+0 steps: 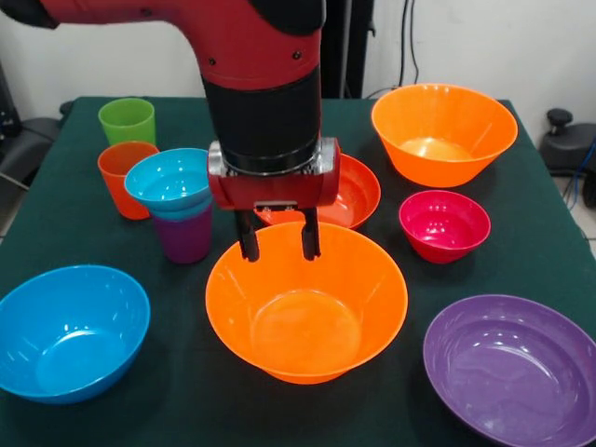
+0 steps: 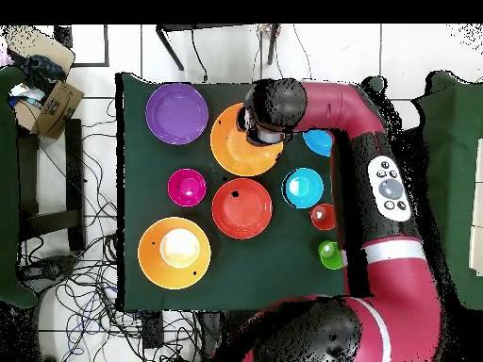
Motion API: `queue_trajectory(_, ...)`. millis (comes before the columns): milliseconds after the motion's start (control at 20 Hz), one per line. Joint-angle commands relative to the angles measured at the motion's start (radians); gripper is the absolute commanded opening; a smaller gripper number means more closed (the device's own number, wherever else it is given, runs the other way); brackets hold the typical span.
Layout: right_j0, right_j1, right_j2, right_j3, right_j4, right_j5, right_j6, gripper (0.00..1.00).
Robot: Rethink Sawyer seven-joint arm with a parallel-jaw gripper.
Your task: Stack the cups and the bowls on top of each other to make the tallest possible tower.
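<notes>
My gripper (image 1: 279,244) hangs over a large orange bowl (image 1: 307,307) in the middle of the table, fingers apart and holding nothing. In the overhead view my arm's wrist (image 2: 269,111) covers one edge of that bowl (image 2: 236,146). Left of it in the front view a small teal bowl (image 1: 170,179) sits on the upright purple cup (image 1: 184,237). The orange cup (image 1: 124,177) and green cup (image 1: 128,121) stand behind them. A shallow red-orange bowl (image 1: 361,191) lies just behind the gripper.
A large blue bowl (image 1: 70,331) sits front left, a large purple bowl (image 1: 517,368) front right, a small magenta bowl (image 1: 444,223) to the right, and a second large orange bowl (image 1: 444,130) at the back right. All stand on the green table (image 1: 521,261).
</notes>
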Motion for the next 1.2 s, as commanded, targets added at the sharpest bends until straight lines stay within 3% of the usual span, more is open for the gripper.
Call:
queue_trajectory(50,0.053,0.191,0.051,-0.408,-0.108,0.241,-0.346,1.0)
queue_trajectory(350,0.072,0.253,0.096,-0.57,-0.159,0.356,-0.424,1.0)
queue_trajectory(600,0.066,0.253,0.098,-0.607,-0.2,0.4,-0.494,1.0)
queue_trajectory(850,0.075,0.287,0.139,-0.706,-0.258,0.482,-0.576,1.0)
queue_trajectory(1200,0.075,0.319,0.186,-0.78,-0.331,0.506,-0.661,1.0)
